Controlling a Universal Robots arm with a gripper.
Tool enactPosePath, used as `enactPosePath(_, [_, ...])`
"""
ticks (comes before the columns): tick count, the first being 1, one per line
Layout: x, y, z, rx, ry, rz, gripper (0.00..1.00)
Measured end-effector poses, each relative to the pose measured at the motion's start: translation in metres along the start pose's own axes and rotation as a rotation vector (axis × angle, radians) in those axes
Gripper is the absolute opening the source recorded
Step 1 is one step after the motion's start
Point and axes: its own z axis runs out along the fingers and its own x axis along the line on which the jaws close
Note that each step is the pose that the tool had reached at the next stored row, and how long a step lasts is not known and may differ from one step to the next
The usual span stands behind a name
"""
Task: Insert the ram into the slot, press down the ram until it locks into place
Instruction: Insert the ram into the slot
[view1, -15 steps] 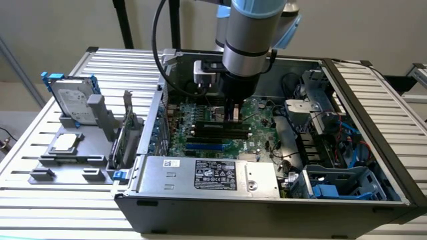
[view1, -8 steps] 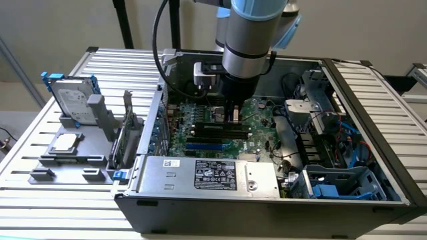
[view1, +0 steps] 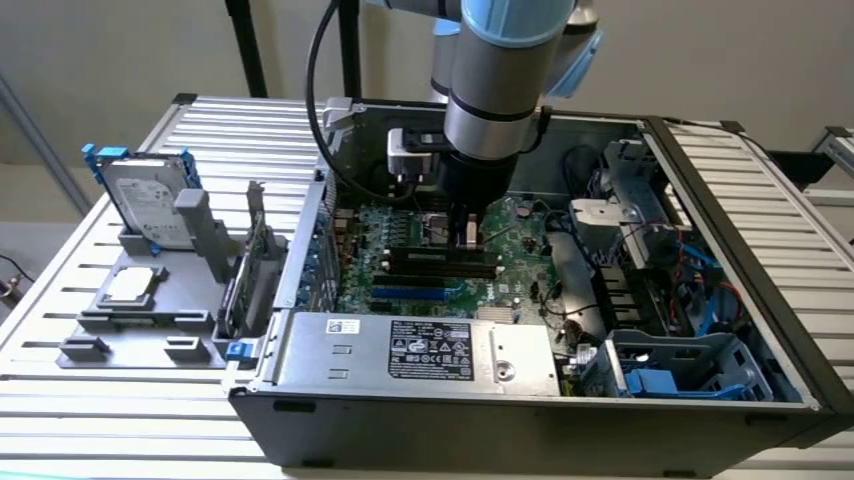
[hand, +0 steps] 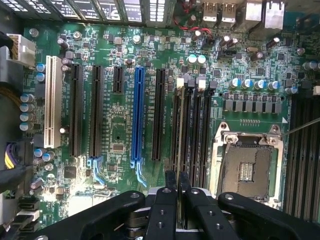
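Note:
Inside the open computer case, my gripper hangs low over the motherboard, above the bank of parallel black memory slots. In the wrist view the gripper is shut on the ram, its two black fingers pinching it from both sides. The ram appears edge-on as a thin line running the length of one black slot in the group beside the processor socket. It is lined up with that slot and right at it. Whether it is fully seated is hidden. White latches mark the slots' far ends.
A bright blue slot, longer black slots and a white slot lie beside the memory bank. The open processor socket is on the other side. The power supply, case walls, cables and a drive cage crowd the arm. A hard drive stands outside.

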Motion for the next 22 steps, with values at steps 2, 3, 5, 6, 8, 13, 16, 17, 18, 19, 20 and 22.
enactPosePath(2, [0.0001,0.0000,0.0010,-0.0001,0.0000,-0.001,0.13])
enactPosePath(3, [0.0001,-0.0001,0.0016,0.0000,0.0000,-0.001,0.13])
enactPosePath(5, [0.0002,-0.0001,0.0029,-0.0001,0.0000,-0.002,0.13])
enactPosePath(6, [0.0002,-0.0001,0.0034,-0.0001,0.0001,-0.002,0.13])
enactPosePath(8, [0.0003,-0.0002,0.0046,-0.0002,0.0001,-0.002,0.13])
enactPosePath(13, [0.0004,-0.0003,0.0069,-0.0002,0.0002,-0.003,0.13])
enactPosePath(16, [0.0004,-0.0003,0.0075,-0.0002,0.0001,-0.003,0.13])
enactPosePath(17, [0.0004,-0.0003,0.0077,-0.0002,0.0002,-0.003,0.13])
enactPosePath(18, [0.0004,-0.0003,0.0078,-0.0003,0.0003,-0.003,0.13])
enactPosePath(19, [0.0004,-0.0003,0.0080,-0.0002,0.0002,-0.004,0.13])
enactPosePath(20, [0.0005,-0.0003,0.0081,-0.0002,0.0002,-0.004,0.13])
enactPosePath(22, [0.0004,-0.0003,0.0085,-0.0002,0.0002,-0.004,0.13])
